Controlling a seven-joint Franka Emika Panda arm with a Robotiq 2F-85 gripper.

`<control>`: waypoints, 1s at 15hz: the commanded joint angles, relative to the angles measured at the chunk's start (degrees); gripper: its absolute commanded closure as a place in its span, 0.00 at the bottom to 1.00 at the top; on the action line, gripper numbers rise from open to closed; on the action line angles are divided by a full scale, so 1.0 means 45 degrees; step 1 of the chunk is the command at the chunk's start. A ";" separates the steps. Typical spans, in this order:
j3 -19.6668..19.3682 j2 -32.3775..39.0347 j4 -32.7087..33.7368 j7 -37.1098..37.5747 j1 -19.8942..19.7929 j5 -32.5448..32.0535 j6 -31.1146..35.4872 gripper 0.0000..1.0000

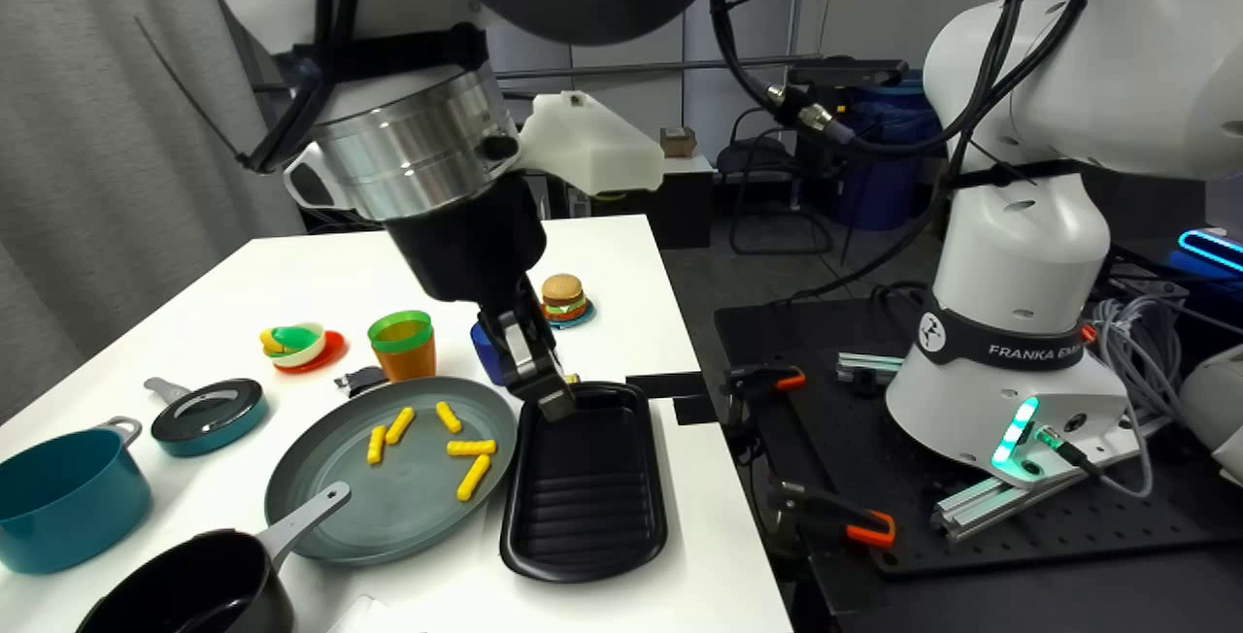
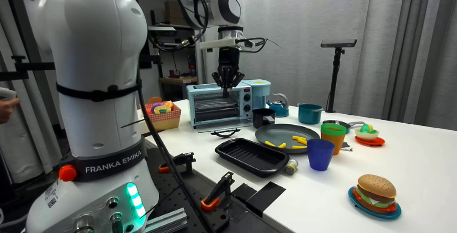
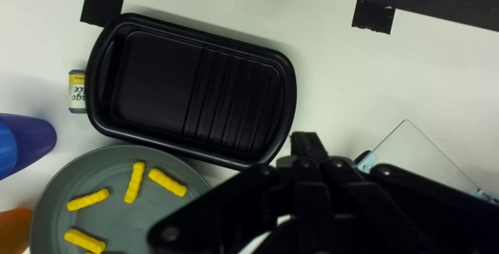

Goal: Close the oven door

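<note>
Clearly clenched and empty, the pincer (image 2: 226, 93) could strain the door (image 2: 223, 125), lowered open before the oven (image 2: 207, 90), by pressing from above, should it fail to get under the handle (image 2: 225, 136)

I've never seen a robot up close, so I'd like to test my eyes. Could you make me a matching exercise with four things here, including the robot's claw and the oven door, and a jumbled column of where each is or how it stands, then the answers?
Column 1
1. Toaster oven door
2. Gripper
3. Yellow toy fries
4. Toy hamburger

Column 2
A. On the large grey plate
B. Shut, in mid-air
C. On a small blue plate
D. Swung down, open

Right pairs
1-D
2-B
3-A
4-C
</note>
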 commanded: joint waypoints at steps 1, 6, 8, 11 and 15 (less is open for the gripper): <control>-0.0038 0.1199 0.0760 0.0533 0.0114 -0.0459 0.0474 1.00; -0.0271 0.2413 0.1304 0.0915 0.0087 -0.0495 0.1427 1.00; -0.0368 0.2873 0.1516 0.1058 0.0095 -0.0446 0.1805 1.00; -0.0534 0.3456 0.1757 0.1226 0.0099 -0.0431 0.2248 1.00; -0.0774 0.4167 0.1992 0.1368 0.0091 -0.0414 0.2782 1.00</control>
